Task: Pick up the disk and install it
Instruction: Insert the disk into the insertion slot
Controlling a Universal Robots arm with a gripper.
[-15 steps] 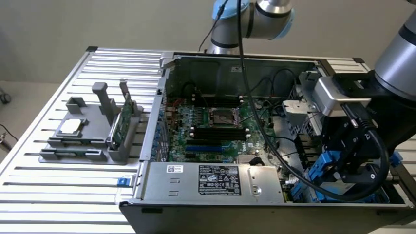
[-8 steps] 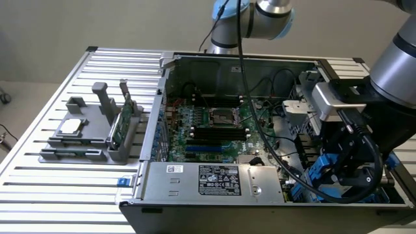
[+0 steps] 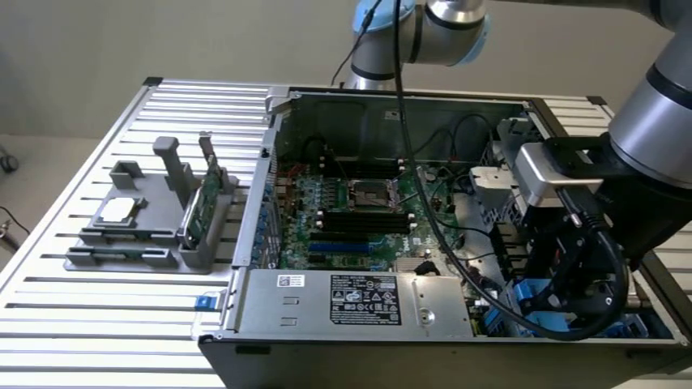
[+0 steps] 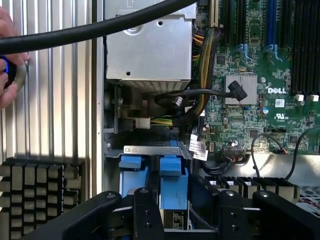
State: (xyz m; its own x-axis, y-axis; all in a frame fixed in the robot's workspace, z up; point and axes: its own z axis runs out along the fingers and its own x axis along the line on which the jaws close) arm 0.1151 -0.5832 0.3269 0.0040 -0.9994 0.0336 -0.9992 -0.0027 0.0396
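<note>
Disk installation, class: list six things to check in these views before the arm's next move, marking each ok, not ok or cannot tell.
1. Case side open: ok.
2. Hand down inside the case at the drive bay corner: ok.
3. Disk, blue rails, at the bay: ok.
4. Disk fully seated: cannot tell.
5. Black cable clear of the bay: ok.
6. Processor chip and green card out of the way in the grey holder: ok.

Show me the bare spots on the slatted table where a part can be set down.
Bare slats lie on the table in front of the grey fixture, between it and the near edge, and behind the fixture up to the far corner. Crowded: the computer case, packed with the motherboard and cables.
</note>
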